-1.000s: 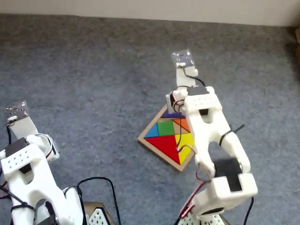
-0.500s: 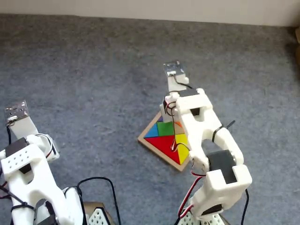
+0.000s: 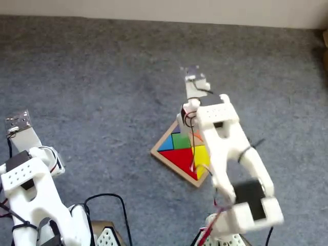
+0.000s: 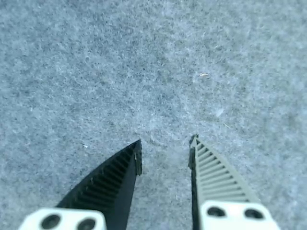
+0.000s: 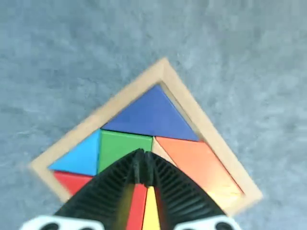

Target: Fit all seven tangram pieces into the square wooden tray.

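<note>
The square wooden tray [image 3: 171,168] lies on the grey carpet, turned like a diamond. It holds a dark blue triangle [image 5: 151,115], a light blue triangle [image 5: 81,155], a green square [image 5: 122,149], an orange piece [image 5: 196,158], a red piece [image 3: 182,159] and a yellow piece [image 3: 202,156]. My right gripper [image 5: 144,158] hangs shut over the tray's middle, above the green square's edge, with nothing in it. My right arm [image 3: 220,133] covers the tray's right part in the high view. My left gripper [image 4: 166,143] is open over bare carpet.
My left arm [image 3: 28,179] stands at the lower left, far from the tray. Grey carpet [image 3: 102,77] runs all around the tray. A pale wall strip [image 3: 154,10] borders the far side.
My right arm's wrist has moved a little nearer over the tray, and the arm is still moving. The left arm and the tray have stayed put.
</note>
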